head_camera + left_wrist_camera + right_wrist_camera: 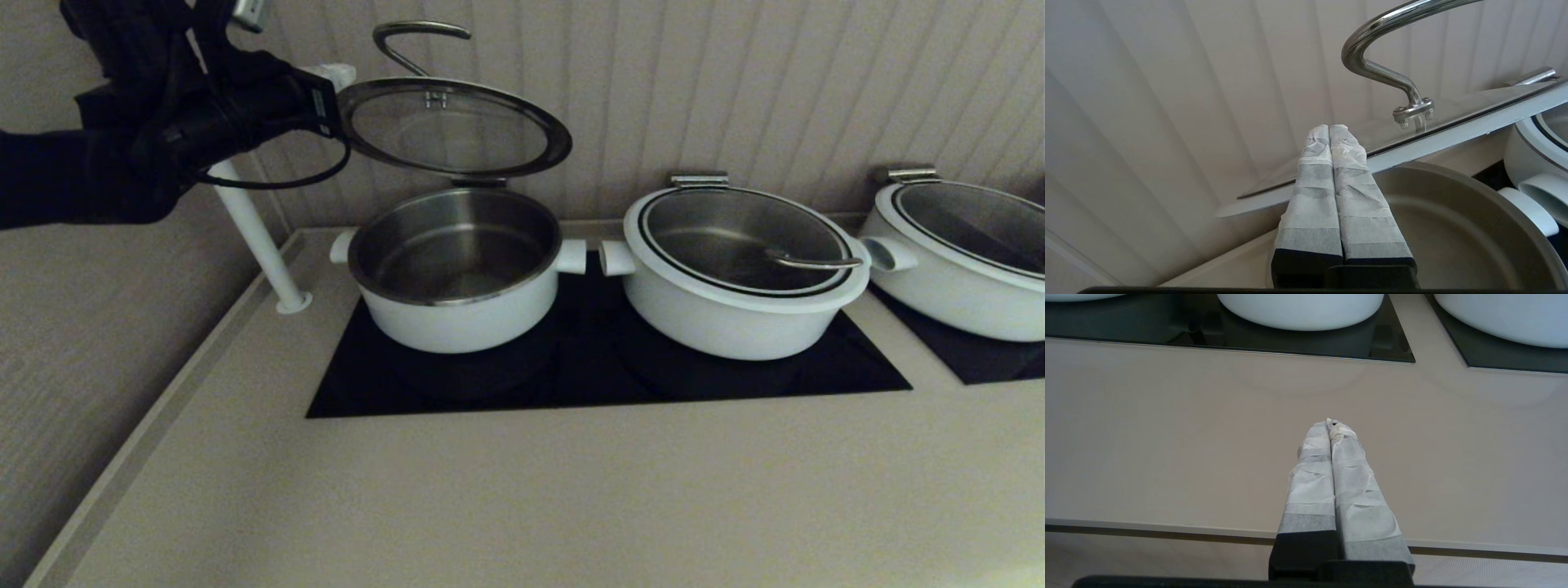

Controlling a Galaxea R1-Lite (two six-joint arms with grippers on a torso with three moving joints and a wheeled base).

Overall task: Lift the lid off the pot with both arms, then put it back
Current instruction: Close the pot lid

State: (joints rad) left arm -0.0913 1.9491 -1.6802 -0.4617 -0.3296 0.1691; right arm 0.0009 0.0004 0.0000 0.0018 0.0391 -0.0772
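The pot (457, 318) stands open on the left of the black hob, its steel inside showing. The lid (453, 126) is raised above it, tilted, with its back edge low near the pot's rear rim and its wire handle on top. My left gripper (336, 75) is at the lid's left edge. In the left wrist view the left gripper (1329, 127) is shut, fingers pressed together against the lid's white rim (1453, 136), with nothing between them, above the pot (1453, 212). My right gripper (1329, 422) is shut and empty over the counter near its front edge, outside the head view.
A wider white pot with its lid on (739, 310) stands right beside the small pot, handles nearly touching. A third pot (963, 269) is at far right. A slanted white post (261, 245) rises at the left. The wall is close behind. The hob (571, 384) sits in the beige counter (1167, 437).
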